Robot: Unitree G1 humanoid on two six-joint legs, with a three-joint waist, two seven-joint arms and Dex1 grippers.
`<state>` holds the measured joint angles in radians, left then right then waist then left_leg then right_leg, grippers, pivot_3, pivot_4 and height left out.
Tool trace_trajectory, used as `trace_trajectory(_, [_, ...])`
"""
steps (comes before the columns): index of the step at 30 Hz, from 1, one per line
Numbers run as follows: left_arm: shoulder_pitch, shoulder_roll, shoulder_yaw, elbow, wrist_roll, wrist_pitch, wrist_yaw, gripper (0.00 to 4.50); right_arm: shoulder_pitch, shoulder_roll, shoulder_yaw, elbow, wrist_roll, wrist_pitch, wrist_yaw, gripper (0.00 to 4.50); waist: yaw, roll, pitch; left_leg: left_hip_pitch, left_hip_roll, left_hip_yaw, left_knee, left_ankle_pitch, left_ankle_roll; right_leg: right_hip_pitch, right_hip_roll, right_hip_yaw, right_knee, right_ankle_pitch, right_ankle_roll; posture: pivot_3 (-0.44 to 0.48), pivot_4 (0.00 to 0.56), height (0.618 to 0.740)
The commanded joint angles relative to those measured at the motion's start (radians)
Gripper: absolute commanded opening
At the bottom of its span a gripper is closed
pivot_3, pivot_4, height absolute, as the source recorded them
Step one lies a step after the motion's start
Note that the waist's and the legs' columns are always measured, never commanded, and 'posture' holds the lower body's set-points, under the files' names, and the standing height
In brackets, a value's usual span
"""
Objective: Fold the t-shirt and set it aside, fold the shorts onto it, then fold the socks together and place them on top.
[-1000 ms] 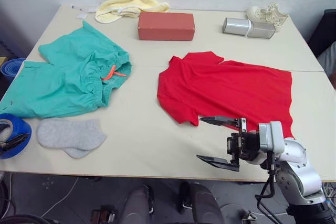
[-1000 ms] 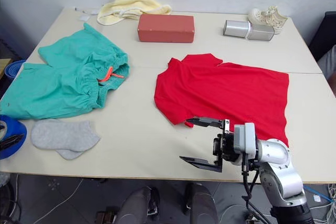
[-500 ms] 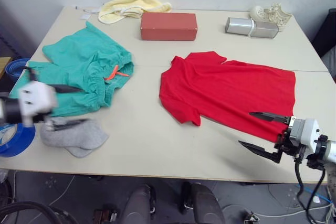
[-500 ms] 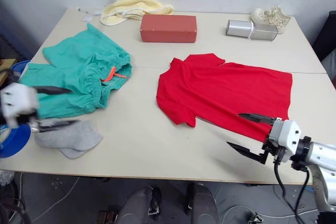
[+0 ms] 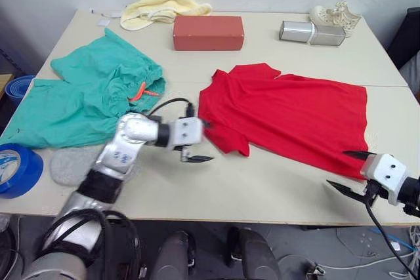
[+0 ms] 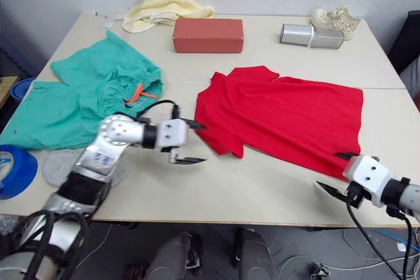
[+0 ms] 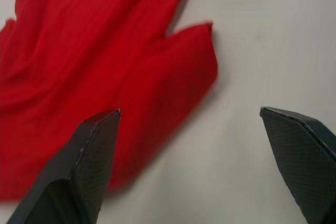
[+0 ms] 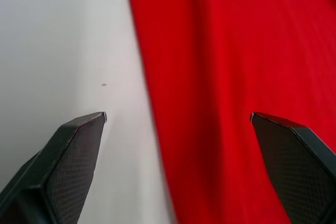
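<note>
The red t-shirt [image 5: 289, 119] lies flat at the table's centre-right, neck toward the left. My left gripper [image 5: 207, 141] is open at the near sleeve [image 7: 173, 77], one finger above its tip and one on the bare table side. My right gripper [image 5: 340, 170] is open at the shirt's near right hem corner, straddling the hem edge [image 8: 157, 129] in the right wrist view. The teal shorts [image 5: 92, 96] with an orange drawstring are spread at the left. The grey socks [image 5: 65, 165] lie in front of them, partly hidden by my left arm.
A red box [image 5: 208, 32], a pale yellow towel [image 5: 164, 3], two silver cases [image 5: 312, 33] and a white shoe [image 5: 336, 14] line the back of the table [image 5: 262, 181]. A blue tape roll [image 5: 16, 170] sits at the near left corner.
My left gripper has swung from the socks at the left across to the t-shirt's near sleeve. My right gripper has moved right and down, to the hem corner.
</note>
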<state>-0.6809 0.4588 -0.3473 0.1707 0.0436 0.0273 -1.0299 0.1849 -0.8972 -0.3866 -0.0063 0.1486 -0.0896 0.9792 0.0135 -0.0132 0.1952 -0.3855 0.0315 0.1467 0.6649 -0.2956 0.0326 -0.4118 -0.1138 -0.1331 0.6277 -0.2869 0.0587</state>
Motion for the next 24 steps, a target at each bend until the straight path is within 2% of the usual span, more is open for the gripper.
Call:
trace_trajectory(1, [-0.044,-0.026,-0.051,0.089,0.096,-0.045,0.060,4.47,-0.004,-0.018,0.006,-0.007,-0.035,0.021,-0.038,4.50,-0.001,0.000,0.000,0.000,0.000,0.000,0.000,0.000,0.000,0.000,0.000,0.000,0.000,0.000,0.000,0.000,0.150,0.740])
trace_trajectory(3, [-0.066,-0.041,-0.071,0.133,0.138,-0.073,0.091,4.47,0.001,-0.022,0.008,0.001,-0.051,0.043,-0.054,4.50,-0.001,0.000,0.000,0.000,0.000,0.000,0.000,0.000,0.000,0.000,0.000,0.000,0.000,0.000,0.000,0.000,0.150,0.740])
trace_trajectory(9, [-0.109,-0.129,-0.064,0.243,0.153,-0.016,0.160,4.47,0.010,-0.040,0.033,0.009,-0.040,0.100,-0.028,4.50,0.011,-0.003,-0.002,0.001,0.000,0.000,0.002,-0.001,0.004,0.002,-0.002,0.000,-0.001,0.001,0.002,0.000,0.150,0.740])
trace_trajectory(10, [-0.115,-0.136,-0.064,0.257,0.155,-0.010,0.165,4.29,0.004,-0.039,0.036,0.016,-0.043,0.105,-0.036,4.50,0.012,-0.004,-0.003,0.001,0.000,-0.001,0.002,-0.001,0.004,0.002,-0.002,0.000,-0.001,0.001,0.002,0.000,0.150,0.740])
trace_trajectory(11, [-0.119,-0.141,-0.062,0.268,0.156,-0.008,0.172,4.07,-0.003,-0.037,0.041,0.026,-0.047,0.103,-0.042,4.31,0.012,-0.005,-0.003,0.001,0.000,-0.001,0.002,-0.001,0.004,0.002,-0.002,0.000,-0.001,0.001,0.002,0.000,0.150,0.740])
trace_trajectory(13, [-0.120,-0.141,-0.062,0.274,0.148,-0.006,0.156,3.60,-0.013,-0.036,0.054,0.043,-0.052,0.104,-0.044,3.91,0.011,-0.005,-0.003,0.001,0.000,-0.001,0.002,-0.001,0.004,0.002,-0.002,0.000,-0.001,0.001,0.002,0.000,0.150,0.740])
trace_trajectory(19, [-0.084,-0.092,-0.033,0.215,0.095,0.019,0.079,1.64,-0.018,-0.039,0.061,0.059,-0.050,0.060,-0.051,1.78,0.007,-0.005,-0.003,0.001,0.000,-0.001,0.002,-0.001,0.004,0.002,-0.002,0.000,-0.001,0.002,0.002,0.000,0.150,0.740])
trace_trajectory(21, [-0.049,-0.076,-0.029,0.165,0.010,0.008,-0.039,0.89,-0.015,-0.040,0.052,0.061,-0.044,0.036,-0.051,0.99,0.005,-0.005,-0.003,0.001,0.000,0.000,0.002,-0.001,0.003,0.002,-0.002,0.000,-0.001,0.002,0.002,0.000,0.150,0.740])
trace_trajectory(24, [-0.001,-0.067,-0.005,0.111,-0.061,0.059,-0.096,0.05,-0.012,-0.039,0.040,0.060,-0.037,-0.012,-0.049,0.08,0.006,-0.005,-0.004,0.000,0.000,0.000,0.002,-0.001,0.003,0.001,-0.002,0.000,-0.001,0.001,0.002,0.000,0.150,0.740])
